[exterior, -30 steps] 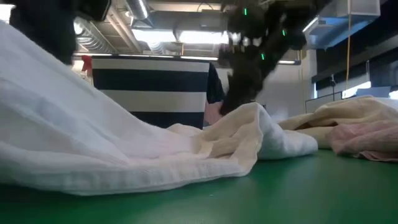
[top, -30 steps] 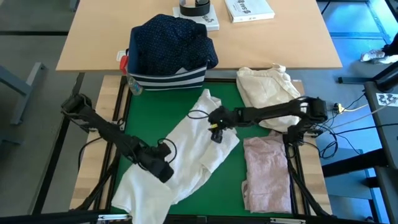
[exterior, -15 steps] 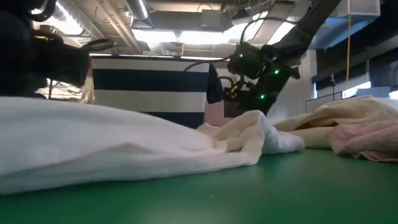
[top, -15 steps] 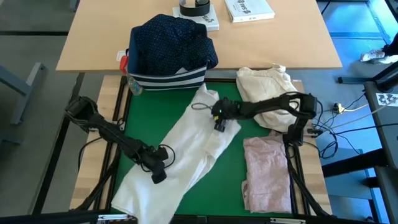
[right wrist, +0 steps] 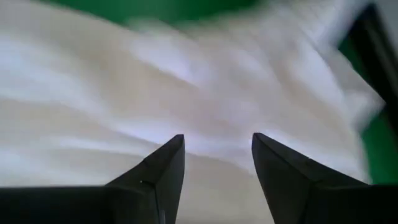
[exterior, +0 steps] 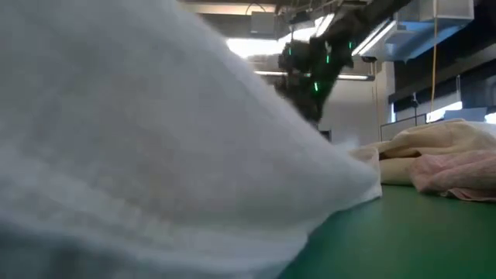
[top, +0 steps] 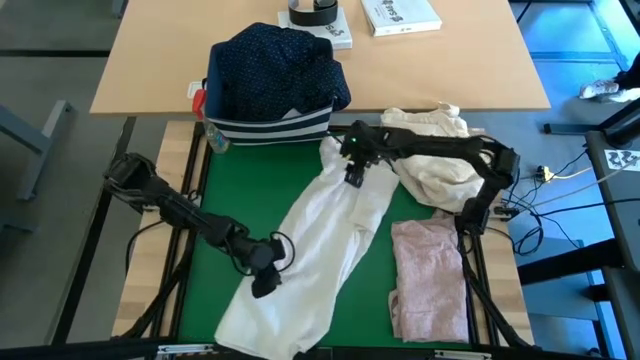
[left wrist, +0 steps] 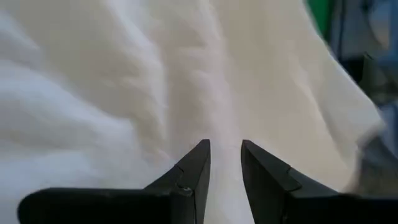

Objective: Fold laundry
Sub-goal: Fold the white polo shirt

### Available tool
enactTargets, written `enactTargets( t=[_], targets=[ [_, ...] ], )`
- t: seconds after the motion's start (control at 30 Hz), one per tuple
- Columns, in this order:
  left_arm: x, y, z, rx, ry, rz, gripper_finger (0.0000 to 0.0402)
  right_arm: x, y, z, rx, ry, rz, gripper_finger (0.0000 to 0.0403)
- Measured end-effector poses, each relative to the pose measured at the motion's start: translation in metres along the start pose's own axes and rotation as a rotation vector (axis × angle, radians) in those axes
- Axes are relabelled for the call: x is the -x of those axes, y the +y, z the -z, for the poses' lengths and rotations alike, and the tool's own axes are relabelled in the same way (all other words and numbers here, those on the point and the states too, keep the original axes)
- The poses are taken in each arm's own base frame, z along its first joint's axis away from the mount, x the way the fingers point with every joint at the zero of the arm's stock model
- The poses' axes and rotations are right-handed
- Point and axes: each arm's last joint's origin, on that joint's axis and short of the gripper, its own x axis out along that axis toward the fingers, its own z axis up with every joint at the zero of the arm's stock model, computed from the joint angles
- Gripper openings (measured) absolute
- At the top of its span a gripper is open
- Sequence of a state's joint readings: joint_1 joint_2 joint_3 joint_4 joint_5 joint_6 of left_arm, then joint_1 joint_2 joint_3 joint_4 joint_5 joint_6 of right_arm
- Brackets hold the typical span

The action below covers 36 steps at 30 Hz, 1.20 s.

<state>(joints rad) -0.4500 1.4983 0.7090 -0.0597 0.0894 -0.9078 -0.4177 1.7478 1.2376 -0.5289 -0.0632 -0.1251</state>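
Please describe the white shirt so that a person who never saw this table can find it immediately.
Start from the green mat in the middle of the table. The white shirt is the long cloth lying diagonally across it, from near the striped bin down to the front edge. Unlike the cream bundle and the pink top on its right, it is plain white and spread out.

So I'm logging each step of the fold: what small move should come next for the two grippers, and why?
Probably lower the white shirt flat onto the green mat. The left gripper is at its near end, the right gripper at its far end, and the cloth runs stretched diagonally between them but rumpled, so laying it flat likely precedes any fold.
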Motion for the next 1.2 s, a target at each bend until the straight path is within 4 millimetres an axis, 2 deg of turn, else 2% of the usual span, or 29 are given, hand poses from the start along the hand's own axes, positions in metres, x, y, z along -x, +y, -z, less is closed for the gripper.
enactTargets(
  t=[0.1, 0.17, 0.23, 0.33, 0.47, 0.6, 0.67, 0.73, 0.9, 1.1, 1.2],
  targets=[
    [0.018, -0.003, 0.0, -0.049, 0.053, -0.058, 0.0086, 0.021, 0.03, -0.013, -0.029, -0.088, -0.144, 0.0188],
    [0.03, -0.004, 0.0, -0.082, 0.049, -0.096, 0.0086, 0.027, 0.057, -0.014, -0.032, -0.097, -0.2, 0.0188],
    [0.039, -0.004, 0.001, -0.119, 0.017, -0.117, 0.0086, 0.024, 0.084, -0.008, -0.021, -0.082, -0.206, 0.0188],
    [0.039, 0.002, 0.003, -0.174, -0.038, -0.203, 0.0086, 0.009, 0.117, 0.009, -0.025, -0.066, -0.128, 0.0188],
    [0.033, 0.015, 0.007, -0.218, -0.067, -0.282, 0.0086, -0.004, 0.14, 0.036, -0.126, -0.021, -0.05, 0.0188],
    [0.022, 0.039, 0.024, -0.211, 0.007, -0.361, 0.0086, -0.012, 0.154, 0.057, -0.23, 0.0, -0.005, 0.0188],
    [0.019, 0.053, 0.036, -0.205, 0.058, -0.389, 0.0086, -0.025, 0.157, 0.067, -0.243, 0.015, 0.006, 0.0188],
    [0.018, 0.065, 0.046, -0.161, 0.079, -0.405, 0.0086, -0.039, 0.154, 0.08, -0.249, 0.066, 0.033, 0.0188],
    [0.018, 0.072, 0.056, -0.065, 0.08, -0.393, 0.0086, -0.057, 0.13, 0.074, -0.233, 0.055, 0.088, 0.0188],
    [0.018, 0.058, 0.051, -0.068, 0.072, -0.389, 0.0086, -0.064, 0.067, 0.061, -0.206, 0.03, 0.135, 0.0188],
    [0.019, 0.053, 0.044, -0.074, 0.055, -0.382, 0.0086, -0.062, 0.043, 0.057, -0.268, 0.065, 0.051, 0.0188]
  ],
)
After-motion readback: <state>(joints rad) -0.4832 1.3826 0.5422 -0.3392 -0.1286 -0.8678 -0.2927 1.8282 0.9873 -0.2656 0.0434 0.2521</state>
